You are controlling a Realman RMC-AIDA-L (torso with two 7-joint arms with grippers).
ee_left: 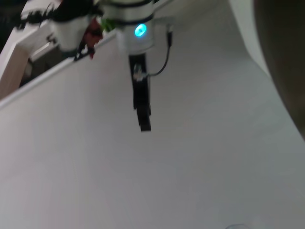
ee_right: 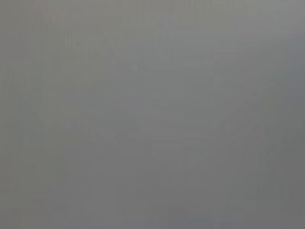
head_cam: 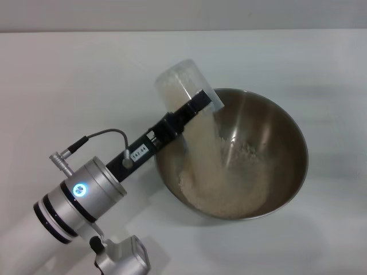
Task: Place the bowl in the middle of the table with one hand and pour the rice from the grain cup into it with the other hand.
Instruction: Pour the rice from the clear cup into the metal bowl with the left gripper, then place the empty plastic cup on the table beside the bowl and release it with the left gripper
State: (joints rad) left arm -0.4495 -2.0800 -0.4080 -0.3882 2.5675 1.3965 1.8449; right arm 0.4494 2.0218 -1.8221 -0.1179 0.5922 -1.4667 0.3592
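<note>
Your left end effector (head_cam: 192, 109) grasps the tilted clear plastic grain cup (head_cam: 182, 85); pale rice (head_cam: 203, 154) streams into the shiny steel bowl (head_cam: 287, 137) on the white bench (head_cam: 69, 86).

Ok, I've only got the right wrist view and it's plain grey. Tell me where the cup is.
Observer: The left hand holds the cup tipped over the left rim of the steel bowl.
Operator: Report the rice.
Observer: The rice pours from the cup in a stream and piles up in the bowl's bottom; some is in the cup yet.
Operator: Now find the right hand.
Observer: Only the left wrist view shows the right hand, far off over the table, near its edge and apart from the bowl.
</note>
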